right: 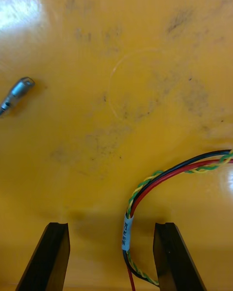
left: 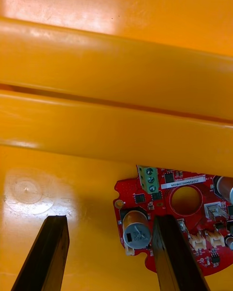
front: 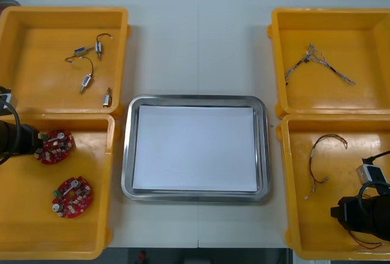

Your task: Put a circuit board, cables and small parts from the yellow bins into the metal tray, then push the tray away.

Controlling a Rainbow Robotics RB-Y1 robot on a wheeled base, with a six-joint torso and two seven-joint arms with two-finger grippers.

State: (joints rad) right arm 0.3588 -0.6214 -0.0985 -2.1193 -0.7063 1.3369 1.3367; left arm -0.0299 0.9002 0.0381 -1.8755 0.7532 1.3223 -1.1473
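My left gripper (front: 35, 138) hangs open over the near left yellow bin (front: 24, 227), at the edge of a round red circuit board (front: 58, 146). In the left wrist view the board (left: 187, 223) lies by one finger, its rim reaching into the gap of the gripper (left: 111, 257). A second board (front: 72, 197) lies nearer. My right gripper (front: 356, 215) is low in the near right bin (front: 292, 185). It stands open (right: 111, 257) over a red and yellow cable (right: 145, 194) that runs between its fingers. The metal tray (front: 127, 154), white inside, lies between the bins.
The far left bin (front: 36, 17) holds several small metal parts (front: 86, 82) on thin wires. A twisted blue and white cable (front: 317, 60) lies in the far right bin (front: 365, 20). Another cable (front: 323, 154) curls in the near right bin. Bin walls (left: 116, 92) rise just beyond the board.
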